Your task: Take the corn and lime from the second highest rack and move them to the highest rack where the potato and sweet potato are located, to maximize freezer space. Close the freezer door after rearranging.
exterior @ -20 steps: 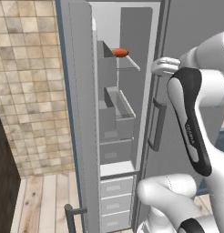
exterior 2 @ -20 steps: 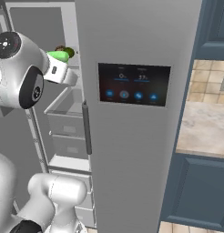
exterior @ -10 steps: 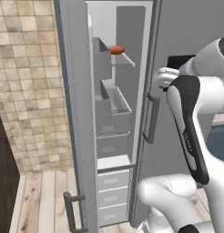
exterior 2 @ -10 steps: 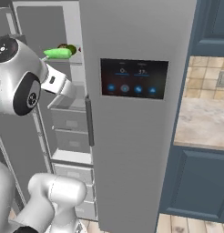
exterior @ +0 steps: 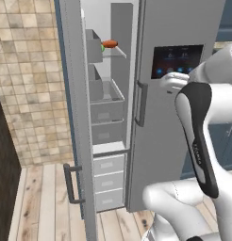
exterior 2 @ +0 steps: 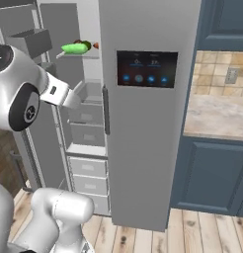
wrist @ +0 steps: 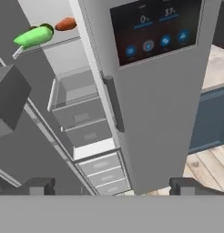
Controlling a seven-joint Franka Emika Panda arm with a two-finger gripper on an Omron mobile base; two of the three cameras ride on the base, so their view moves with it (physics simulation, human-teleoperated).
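Down at the bottom of the hand view, the two dark fingers (wrist: 112,185) sit wide apart, one tip lower left, one lower right, with nothing between them. Beyond them stands the freezer (wrist: 150,104), its black panel with blue lights at the upper right of the frame. The left compartment is open. In the upper left of that view the top shelf (wrist: 50,45) carries a bright green item (wrist: 34,35) with the sweet potato (wrist: 65,24) just beside it, further back. Below sits the deep bin (wrist: 75,93); its inside looks bare from this angle.

The left base view catches the freezer door (exterior: 75,117) swung out along the left of the frame, handle low down, and the sweet potato (exterior: 110,44) at upper centre with only a sliver of green beside it. The right base view shows the green item (exterior 2: 75,48) plainly at upper left, and a stone desk (exterior 2: 217,116) over blue cabinets (exterior 2: 212,173) on the right.
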